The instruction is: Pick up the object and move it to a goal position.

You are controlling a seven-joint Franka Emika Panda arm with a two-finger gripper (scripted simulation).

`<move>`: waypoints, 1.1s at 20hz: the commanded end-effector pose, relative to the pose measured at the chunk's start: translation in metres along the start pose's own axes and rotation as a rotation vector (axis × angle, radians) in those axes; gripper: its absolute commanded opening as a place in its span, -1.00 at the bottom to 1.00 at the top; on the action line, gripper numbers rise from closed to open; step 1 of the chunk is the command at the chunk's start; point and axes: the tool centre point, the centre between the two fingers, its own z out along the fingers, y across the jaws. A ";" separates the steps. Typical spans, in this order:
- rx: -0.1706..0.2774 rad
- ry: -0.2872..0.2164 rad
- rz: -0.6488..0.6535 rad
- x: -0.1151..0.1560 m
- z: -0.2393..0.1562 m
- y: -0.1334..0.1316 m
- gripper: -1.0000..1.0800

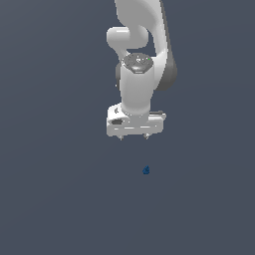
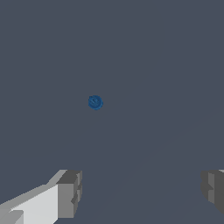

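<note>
The object [image 1: 146, 170] is a tiny dark blue lump lying alone on the flat grey ground, slightly toward the exterior view's right of the arm's centre line. The white gripper [image 1: 133, 137] hangs above it, pointing down, well apart from it. Its two short fingertips stand wide apart with nothing between them. In the wrist view the object [image 2: 95, 102] shows as a small blue blob on the ground beyond the fingers [image 2: 70, 192], and the gripper [image 2: 140, 192] is open, not around the object.
Only the white arm [image 1: 142, 60] rising out of the exterior view's top and the uniform grey ground [image 1: 60, 199] show.
</note>
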 end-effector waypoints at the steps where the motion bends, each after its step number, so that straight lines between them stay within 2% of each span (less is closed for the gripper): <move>1: 0.000 0.000 0.000 0.000 0.000 0.000 0.92; 14: 0.009 -0.007 0.007 0.001 0.006 -0.005 0.92; 22: 0.006 -0.010 -0.062 0.004 0.009 -0.008 0.92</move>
